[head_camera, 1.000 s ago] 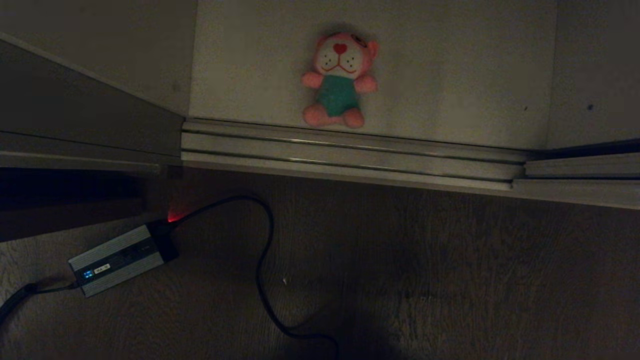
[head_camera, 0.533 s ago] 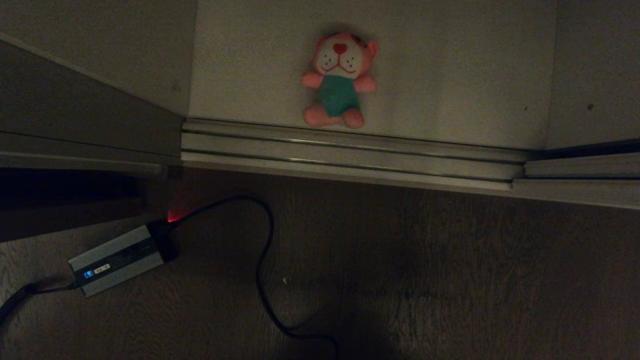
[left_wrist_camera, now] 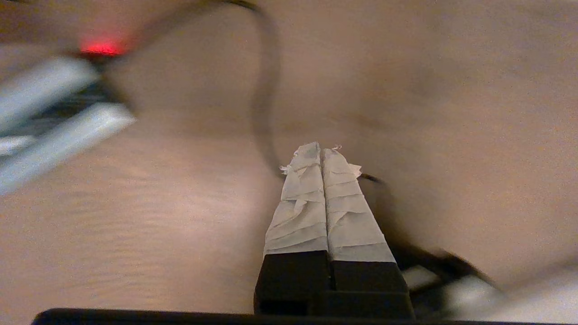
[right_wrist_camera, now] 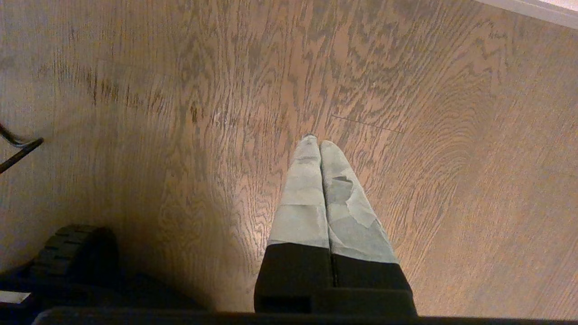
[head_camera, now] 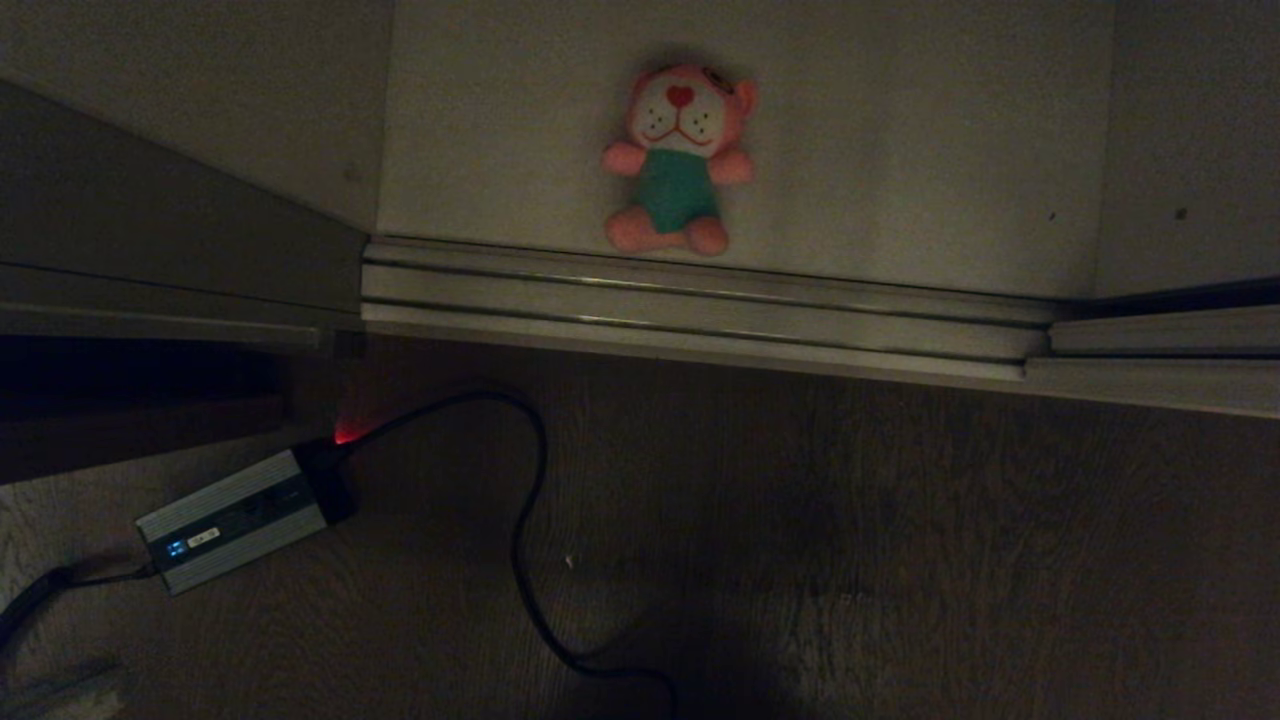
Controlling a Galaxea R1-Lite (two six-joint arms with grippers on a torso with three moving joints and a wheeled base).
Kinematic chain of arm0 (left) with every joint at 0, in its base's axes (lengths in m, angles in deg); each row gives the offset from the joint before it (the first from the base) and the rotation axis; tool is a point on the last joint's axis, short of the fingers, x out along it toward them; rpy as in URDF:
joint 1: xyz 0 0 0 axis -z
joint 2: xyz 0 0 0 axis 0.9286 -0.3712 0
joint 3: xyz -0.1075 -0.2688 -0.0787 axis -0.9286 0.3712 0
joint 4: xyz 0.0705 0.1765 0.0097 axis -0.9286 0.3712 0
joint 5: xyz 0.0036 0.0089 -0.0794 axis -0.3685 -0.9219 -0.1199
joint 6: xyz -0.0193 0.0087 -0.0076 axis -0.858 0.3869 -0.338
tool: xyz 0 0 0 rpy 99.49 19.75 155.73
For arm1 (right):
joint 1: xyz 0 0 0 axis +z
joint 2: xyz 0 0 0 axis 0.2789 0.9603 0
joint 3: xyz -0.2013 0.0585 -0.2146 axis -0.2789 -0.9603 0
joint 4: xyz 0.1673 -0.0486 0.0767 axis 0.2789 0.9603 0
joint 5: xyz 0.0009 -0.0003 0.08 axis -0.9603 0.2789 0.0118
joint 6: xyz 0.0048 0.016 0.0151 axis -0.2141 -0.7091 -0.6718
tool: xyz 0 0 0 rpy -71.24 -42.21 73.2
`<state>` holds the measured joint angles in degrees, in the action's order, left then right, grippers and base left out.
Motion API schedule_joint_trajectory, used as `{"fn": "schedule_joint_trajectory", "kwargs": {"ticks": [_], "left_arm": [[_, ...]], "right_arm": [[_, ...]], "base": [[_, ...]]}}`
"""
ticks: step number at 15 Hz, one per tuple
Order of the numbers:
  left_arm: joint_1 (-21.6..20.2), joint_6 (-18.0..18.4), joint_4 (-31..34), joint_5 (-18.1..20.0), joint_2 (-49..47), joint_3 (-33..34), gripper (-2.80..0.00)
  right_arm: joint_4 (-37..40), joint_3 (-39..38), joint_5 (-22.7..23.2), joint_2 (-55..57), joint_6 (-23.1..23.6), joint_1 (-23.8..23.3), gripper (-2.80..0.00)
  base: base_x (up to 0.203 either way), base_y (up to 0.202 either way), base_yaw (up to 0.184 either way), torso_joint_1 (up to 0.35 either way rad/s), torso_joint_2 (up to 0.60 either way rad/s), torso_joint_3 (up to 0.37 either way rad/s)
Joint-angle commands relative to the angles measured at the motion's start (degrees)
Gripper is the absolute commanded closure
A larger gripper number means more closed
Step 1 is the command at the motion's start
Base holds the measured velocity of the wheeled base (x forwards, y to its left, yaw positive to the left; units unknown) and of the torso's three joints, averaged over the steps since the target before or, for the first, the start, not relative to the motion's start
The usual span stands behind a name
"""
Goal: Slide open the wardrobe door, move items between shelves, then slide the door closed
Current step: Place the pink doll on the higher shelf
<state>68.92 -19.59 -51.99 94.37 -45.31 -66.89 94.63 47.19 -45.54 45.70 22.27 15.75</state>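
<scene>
Down low, we see our left gripper (left_wrist_camera: 321, 149) with its taped fingers pressed together, holding nothing, hovering over the wooden floor (head_camera: 900, 540). Our right gripper (right_wrist_camera: 316, 142) hangs over bare floor too, fingers pressed together and empty. Just beyond the left gripper a black cable (head_camera: 525, 560) loops away to a silver power brick (head_camera: 230, 520) with a red glow at its far end. Past the cable runs the ribbed metal track (head_camera: 700, 320). Just behind the track, on the off-white shelf (head_camera: 950, 150), the pink plush toy (head_camera: 680, 160) lies face up, its feet nearly at the track. Left of the track stands the grey-green sliding door (head_camera: 150, 230).
</scene>
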Motion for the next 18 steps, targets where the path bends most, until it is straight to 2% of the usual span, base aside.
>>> {"fn": "schedule_joint_trajectory", "kwargs": {"ticks": [1, 4, 6, 9, 12, 18], "left_arm": [[0.1, -0.4, 0.4, 6.1, -10.9, -6.2, 0.0], [1.8, -0.7, 2.1, 10.7, -19.1, -12.4, 0.0], [6.3, -1.1, 3.2, 11.7, -24.4, -16.4, 0.0], [13.5, -2.5, 3.7, 11.7, -29.3, -23.5, 0.0], [19.9, -3.3, 5.0, 10.4, -32.7, -27.1, 0.0], [28.0, -3.6, 5.3, 8.2, -38.7, -30.7, 0.0]], "right_arm": [[0.0, 0.0, 0.0, -0.2, 0.1, 0.0, 0.0], [0.0, 0.0, 0.0, -0.2, 0.1, 0.0, 0.0], [0.0, 0.0, 0.0, -0.1, 0.1, 0.0, 0.0], [0.0, 0.0, 0.0, -0.2, 0.1, 0.0, 0.0], [0.0, 0.0, 0.0, -0.1, 0.1, 0.0, 0.0], [0.0, 0.0, 0.0, -0.2, 0.1, 0.0, 0.0]], "base": [[0.0, 0.0, 0.0, 0.0, 0.0, 0.0], [0.0, 0.0, 0.0, 0.0, 0.0, 0.0], [0.0, 0.0, 0.0, 0.0, 0.0, 0.0], [0.0, 0.0, 0.0, 0.0, 0.0, 0.0], [0.0, 0.0, 0.0, 0.0, 0.0, 0.0], [0.0, 0.0, 0.0, 0.0, 0.0, 0.0]]}}
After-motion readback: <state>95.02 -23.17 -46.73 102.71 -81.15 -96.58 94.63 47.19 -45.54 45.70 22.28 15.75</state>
